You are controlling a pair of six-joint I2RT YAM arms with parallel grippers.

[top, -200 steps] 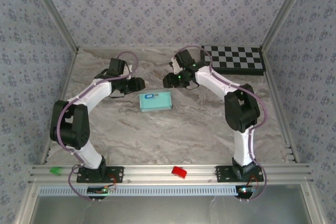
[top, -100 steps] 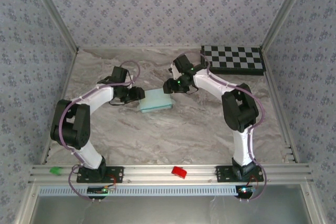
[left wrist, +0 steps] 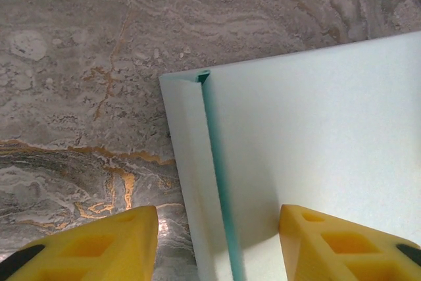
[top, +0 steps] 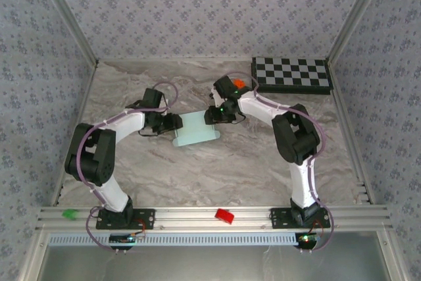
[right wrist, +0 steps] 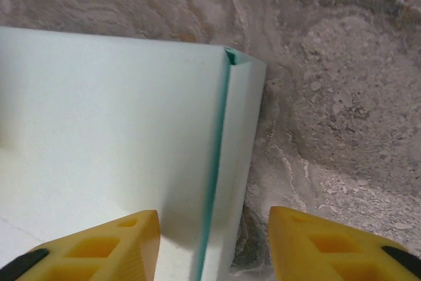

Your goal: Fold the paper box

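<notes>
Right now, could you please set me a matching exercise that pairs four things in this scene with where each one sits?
Things:
1. paper box
2. checkerboard
3. red piece
4. green piece

Places:
a. far right corner of the table
b. left end of the near rail
c. middle of the table
d. middle of the near rail

Pairs: 1-c, 2-a, 3-d, 4-b

White-black arms, yellow claw fingers
</notes>
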